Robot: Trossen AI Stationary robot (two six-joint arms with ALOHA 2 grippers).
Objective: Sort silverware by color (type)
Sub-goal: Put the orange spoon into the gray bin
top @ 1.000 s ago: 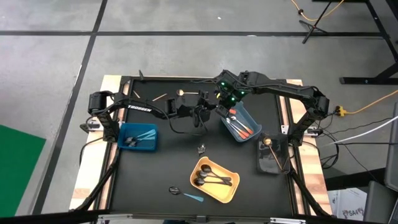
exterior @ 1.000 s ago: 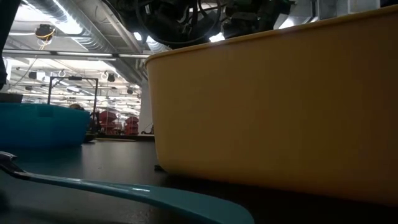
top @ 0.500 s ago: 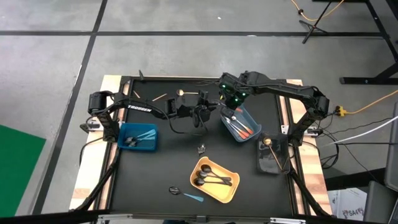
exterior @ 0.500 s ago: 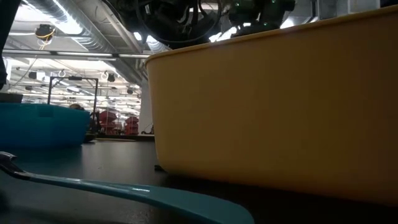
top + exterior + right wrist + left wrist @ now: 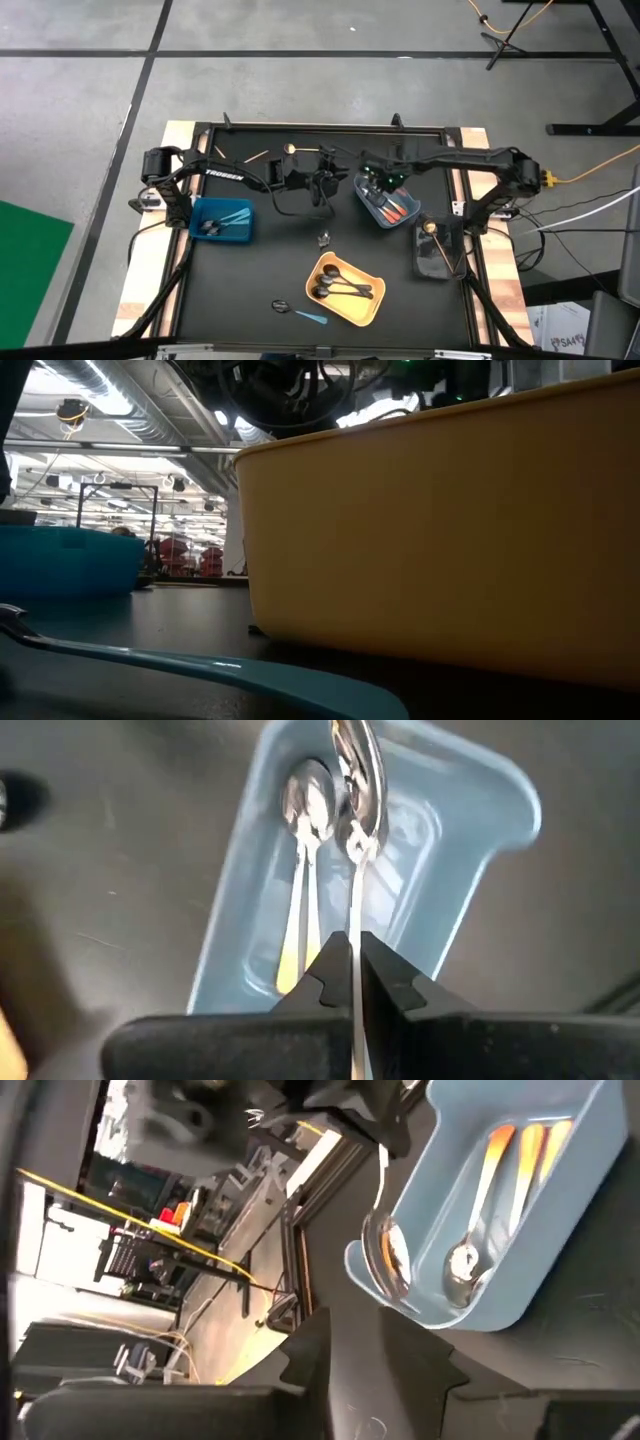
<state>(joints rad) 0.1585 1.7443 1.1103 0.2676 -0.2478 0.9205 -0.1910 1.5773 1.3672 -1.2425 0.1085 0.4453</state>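
Observation:
My right gripper (image 5: 378,182) stands over the pale blue bin (image 5: 392,208), pointing down and shut on a silver spoon (image 5: 356,780). Three silver spoons with orange handles (image 5: 480,1200) lie in that bin. My left gripper (image 5: 325,186) waits just left of the bin, open and holding nothing. Black spoons (image 5: 340,288) lie in the yellow bin (image 5: 368,310). Light-blue spoons (image 5: 232,216) lie in the blue bin (image 5: 200,208). One gold spoon (image 5: 430,228) lies in the dark bin (image 5: 436,262). My right gripper pinches the spoon's thin handle (image 5: 352,925) between its two fingers, coming from above and pointing down. The handle runs along the fingers. The spoon hangs below them, bowl (image 5: 386,1245) lowest, at the bin's far end; whether it touches the bin I cannot tell.
Loose pieces lie on the black mat: a gold spoon (image 5: 290,148) and a wooden one (image 5: 258,156) at the far edge, a small piece (image 5: 325,238) mid-table, a spoon with a black bowl (image 5: 280,305) and a light-blue handle (image 5: 312,317) at the near edge. The yellow bin's wall (image 5: 440,530) fills the low view.
My right gripper has gone toward the table's near and right side, from beside my left gripper to above the pale blue bin, tipping to point down. It has sunk a little.

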